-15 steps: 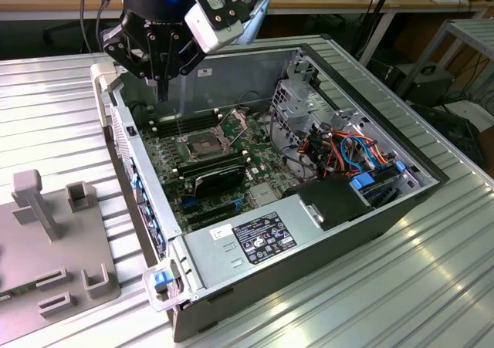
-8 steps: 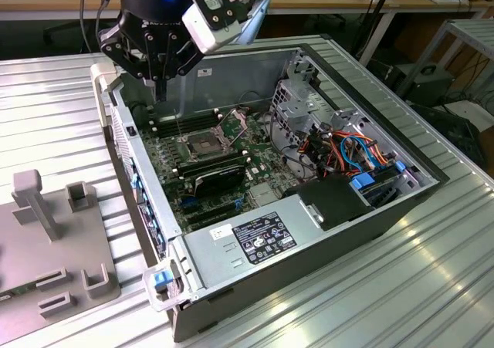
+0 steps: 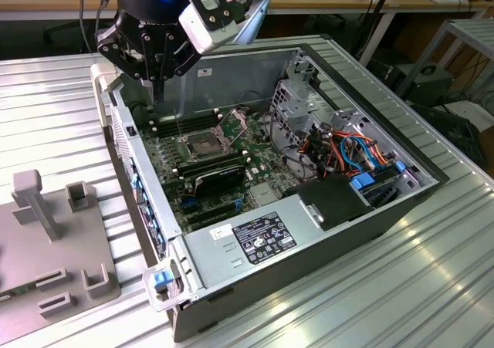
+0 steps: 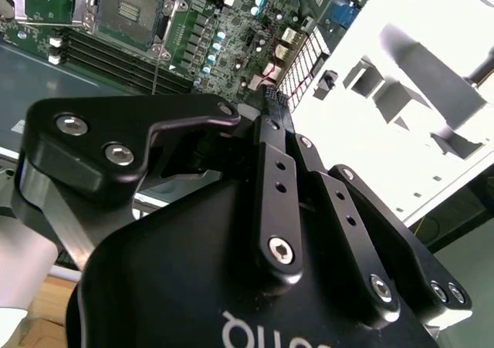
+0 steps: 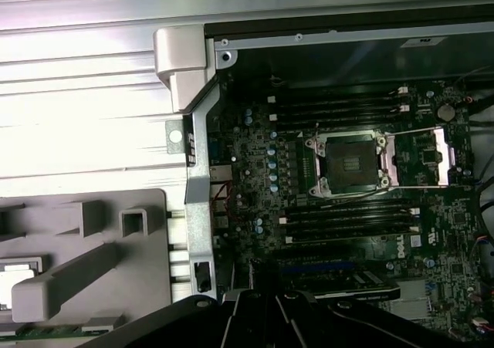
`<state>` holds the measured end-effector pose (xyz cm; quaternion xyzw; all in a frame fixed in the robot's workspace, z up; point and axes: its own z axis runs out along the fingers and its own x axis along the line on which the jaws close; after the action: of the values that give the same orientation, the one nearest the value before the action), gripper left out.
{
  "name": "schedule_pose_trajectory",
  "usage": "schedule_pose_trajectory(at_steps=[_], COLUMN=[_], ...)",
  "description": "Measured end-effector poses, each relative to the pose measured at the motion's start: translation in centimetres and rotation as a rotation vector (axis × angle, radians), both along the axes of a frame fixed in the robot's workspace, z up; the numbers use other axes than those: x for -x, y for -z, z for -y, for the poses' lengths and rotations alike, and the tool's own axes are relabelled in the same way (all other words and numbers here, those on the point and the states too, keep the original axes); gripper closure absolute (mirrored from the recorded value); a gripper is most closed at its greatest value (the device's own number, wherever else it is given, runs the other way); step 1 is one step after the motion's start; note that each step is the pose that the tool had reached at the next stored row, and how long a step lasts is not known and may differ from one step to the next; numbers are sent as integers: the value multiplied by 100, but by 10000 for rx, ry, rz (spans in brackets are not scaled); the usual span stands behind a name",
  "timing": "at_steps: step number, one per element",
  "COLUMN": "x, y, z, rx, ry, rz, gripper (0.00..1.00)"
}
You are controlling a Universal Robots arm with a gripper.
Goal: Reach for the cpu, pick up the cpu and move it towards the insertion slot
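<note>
Gripper (image 3: 158, 84) hangs above the open computer case (image 3: 324, 248), just over one of its corners. Its black fingers (image 4: 270, 124) are pressed close together, and nothing is between them. The insertion slot (image 5: 349, 163) sits inside the case on the green board (image 3: 255, 159), with a shiny frame around a dark middle. It is lower than the gripper and a little to one side. The cpu (image 5: 15, 282) is outside the case. It lies flat in a pocket of the grey holder (image 5: 85, 240), which rests on the metal table (image 3: 46, 93) beside the case wall.
</note>
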<state>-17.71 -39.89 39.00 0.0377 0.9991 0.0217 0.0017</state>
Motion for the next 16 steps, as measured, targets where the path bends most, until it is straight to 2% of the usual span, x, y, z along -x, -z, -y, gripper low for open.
schedule_pose_trajectory(at_steps=[16], x=[84], y=[4], z=[0], rx=[0], ry=[0], rz=[-11], gripper=[89])
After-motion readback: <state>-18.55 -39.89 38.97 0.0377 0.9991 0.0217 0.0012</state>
